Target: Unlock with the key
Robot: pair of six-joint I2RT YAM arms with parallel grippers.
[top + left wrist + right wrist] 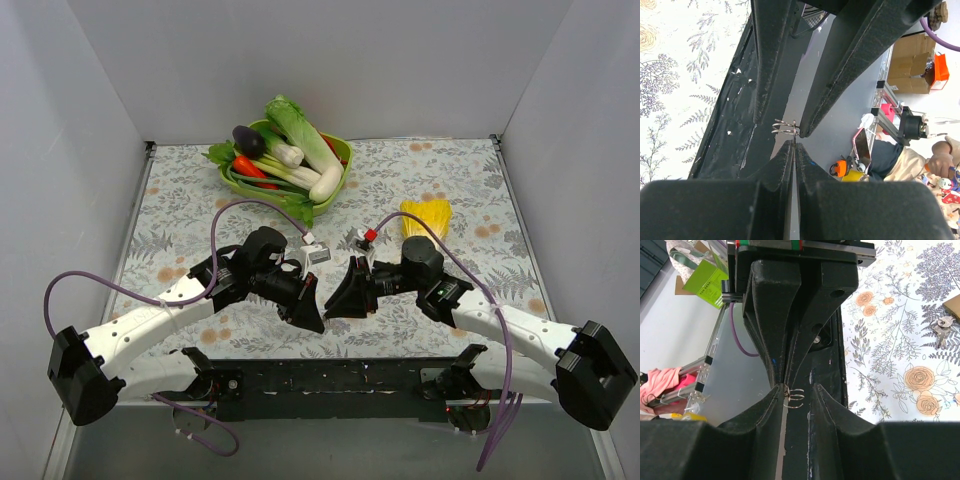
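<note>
My left gripper [320, 315] is shut on the key [794, 137], a thin grey sliver seen edge on between its fingers. The key's wire ring [784, 129] sticks out past the tips. My right gripper [338, 300] faces it tip to tip. Its jaws stand open around the ring [797, 398], and one finger [771, 405] lies against the left gripper's tips. Both are held above the table's front edge. A brass padlock [953, 307] shows at the right edge of the right wrist view, on the table, with a small bunch of keys [940, 328] beside it.
A green bowl [343, 150] of toy vegetables stands at the back centre. A yellow item [427, 214] lies to its right. The black mounting bar [330, 376] runs along the front edge under the grippers. Grey walls close in the left, right and back.
</note>
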